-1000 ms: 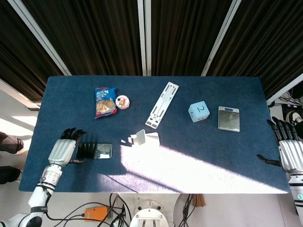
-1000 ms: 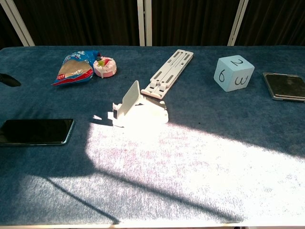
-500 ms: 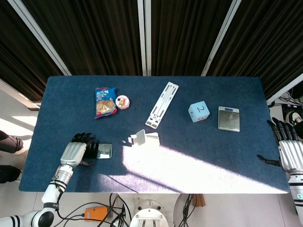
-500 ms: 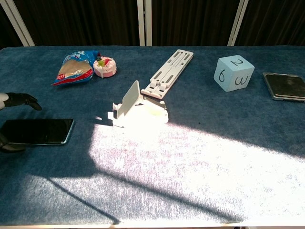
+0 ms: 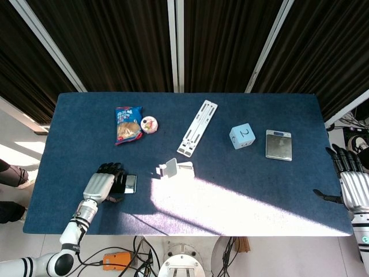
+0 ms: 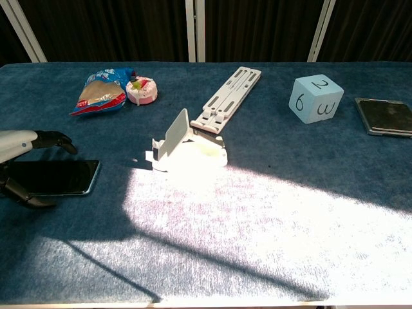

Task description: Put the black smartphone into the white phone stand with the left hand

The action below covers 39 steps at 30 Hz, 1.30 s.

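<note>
Robot test bench in a laboratory-type room. A table [image 5: 259, 190] covered in dark blue felt stands before black pleated curtains [image 5: 127, 46] divided by white frame bars [image 5: 174, 43]. Loose cables [image 5: 124, 259] and an orange device [image 5: 117, 258] lie on the pale floor below the table's near edge. Assorted unrelated test items are spread on the felt: a numbered blue cube [image 5: 241, 136], a small digital scale [image 5: 279, 144], a snack bag [image 5: 128, 124], and a folded white bracket [image 5: 197, 127].
</note>
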{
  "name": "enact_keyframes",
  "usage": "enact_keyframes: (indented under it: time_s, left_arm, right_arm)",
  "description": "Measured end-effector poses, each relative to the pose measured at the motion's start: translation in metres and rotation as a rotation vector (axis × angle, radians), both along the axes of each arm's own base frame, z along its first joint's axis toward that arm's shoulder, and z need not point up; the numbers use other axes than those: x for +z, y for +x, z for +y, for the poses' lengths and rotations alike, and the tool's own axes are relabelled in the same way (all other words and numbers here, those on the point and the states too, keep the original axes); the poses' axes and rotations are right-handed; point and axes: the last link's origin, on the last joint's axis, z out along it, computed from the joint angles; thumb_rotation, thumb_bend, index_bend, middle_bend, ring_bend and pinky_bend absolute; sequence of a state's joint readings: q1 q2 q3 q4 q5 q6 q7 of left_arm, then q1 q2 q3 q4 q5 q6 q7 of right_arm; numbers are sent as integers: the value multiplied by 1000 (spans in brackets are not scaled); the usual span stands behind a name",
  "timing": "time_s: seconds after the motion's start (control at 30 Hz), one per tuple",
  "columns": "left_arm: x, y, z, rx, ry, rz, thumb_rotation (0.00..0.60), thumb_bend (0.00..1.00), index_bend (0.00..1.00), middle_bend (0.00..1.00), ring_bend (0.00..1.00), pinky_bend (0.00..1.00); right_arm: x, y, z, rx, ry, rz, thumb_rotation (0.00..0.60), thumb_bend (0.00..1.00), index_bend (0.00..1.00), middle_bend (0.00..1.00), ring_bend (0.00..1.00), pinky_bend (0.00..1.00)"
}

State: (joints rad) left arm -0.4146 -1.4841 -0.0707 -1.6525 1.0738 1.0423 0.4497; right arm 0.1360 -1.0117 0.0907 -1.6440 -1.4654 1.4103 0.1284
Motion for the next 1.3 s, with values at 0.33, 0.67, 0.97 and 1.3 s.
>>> enact_keyframes:
  time_s: [0.33, 0.67, 0.97, 1.3]
  left_arm:
    - [-7, -6, 2, 0, 17, 35, 600, 153, 342, 246, 79, 0]
    - [-8, -10, 4, -28, 67, 6, 600, 192, 414, 339, 175, 28]
    - [-3, -10, 4, -63, 126, -92, 600, 215, 494, 508, 374, 302]
    - [-10, -16, 5, -71, 143, -250, 600, 226, 497, 550, 448, 488]
  right_arm:
    - [-1, -1, -1, -3, 2, 1, 600, 154, 0, 51, 0, 25]
    - [1, 0, 2, -6, -5, 4, 600, 155, 0, 51, 0, 25]
    - [0, 2, 2, -4, 0, 6, 600, 155, 0, 51, 0, 25]
    - [1, 3, 3, -4, -4, 9, 600, 156, 0, 51, 0, 25]
